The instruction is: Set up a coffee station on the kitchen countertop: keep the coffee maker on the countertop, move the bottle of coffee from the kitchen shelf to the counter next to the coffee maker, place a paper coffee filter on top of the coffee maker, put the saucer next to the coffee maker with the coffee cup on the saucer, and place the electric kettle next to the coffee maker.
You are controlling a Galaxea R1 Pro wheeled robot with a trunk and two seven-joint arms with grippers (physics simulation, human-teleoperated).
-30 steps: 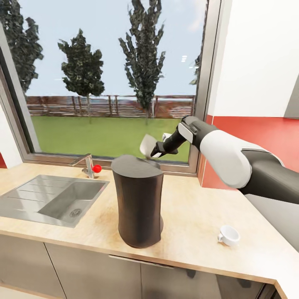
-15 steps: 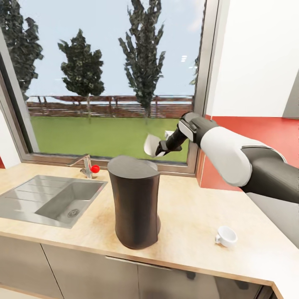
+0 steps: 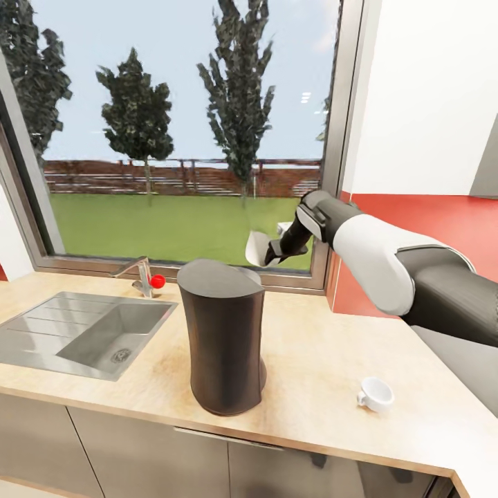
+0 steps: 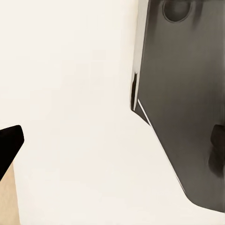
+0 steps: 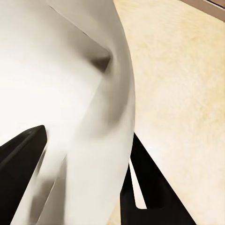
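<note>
While the right gripper (image 3: pixel 266 257) hangs in the air above the back edge of the worktop (image 3: pixel 325 353), just in front of the window (image 3: pixel 180 138), its jaws are pinching the paper coffee filter (image 3: pixel 257 247). The right wrist view backs that up, with a dark finger (image 5: pixel 21 159) on each side of the white paper (image 5: pixel 70 93). The filter sits tilted, its wide face turned toward the window side, up and behind the coffee maker's (image 3: pixel 225 335) top, not touching it. The coffee maker stands upright mid-worktop, close to the front edge. Sink (image 3: pixel 90 332) and faucet (image 3: pixel 144 275) take the left part. The coffee cup (image 3: pixel 377 394) sits near the front right corner, handle toward the coffee maker, with plenty of bare wood between them. Red wall (image 3: pixel 443 221) closes the right side. Left gripper: only a dark fingertip (image 4: pixel 8 143) shows against something pale, can't tell the jaws.
</note>
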